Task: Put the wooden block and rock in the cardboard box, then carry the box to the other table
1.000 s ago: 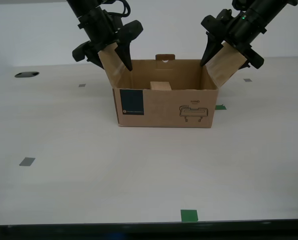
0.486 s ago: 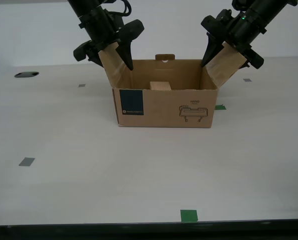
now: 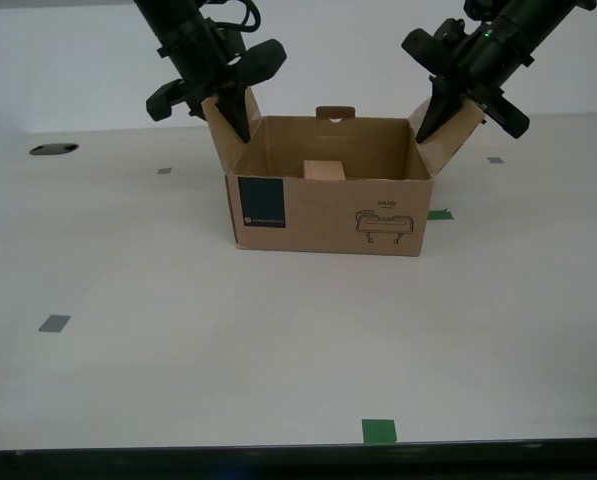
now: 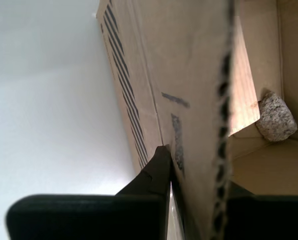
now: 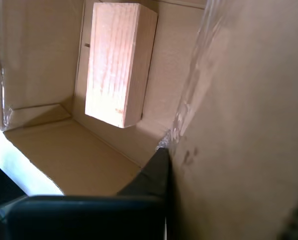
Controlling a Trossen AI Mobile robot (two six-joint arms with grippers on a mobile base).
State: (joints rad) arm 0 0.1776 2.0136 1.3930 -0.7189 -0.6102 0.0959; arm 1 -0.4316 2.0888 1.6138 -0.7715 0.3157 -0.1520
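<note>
In the exterior view, the cardboard box (image 3: 328, 205) sat on the far half of the table (image 3: 278, 340), midway between its side edges, with its navy label facing the camera. The wooden block (image 3: 324, 171) lay inside against the back wall, its top showing over the front wall. One arm (image 3: 193, 45) came down at the exterior view's left and another arm (image 3: 488, 45) at the exterior view's right. Each pinched one raised side flap of the box. I could not tell from this view which arm was which. A dark oval hole (image 3: 53, 150) lay near the table's far edge, at the exterior view's left.

In the second wrist view, my second gripper (image 4: 196, 175) was clamped narrowly on a flap of the box, one finger on the printed outer face and one inside. The rock (image 4: 276, 117) lay on the box floor in a corner.

In the first wrist view, my first gripper (image 5: 188, 165) held the other flap. Only one dark finger (image 5: 158, 170) showed, pressed against the cardboard. The block lay flat on the box floor against a wall.
</note>
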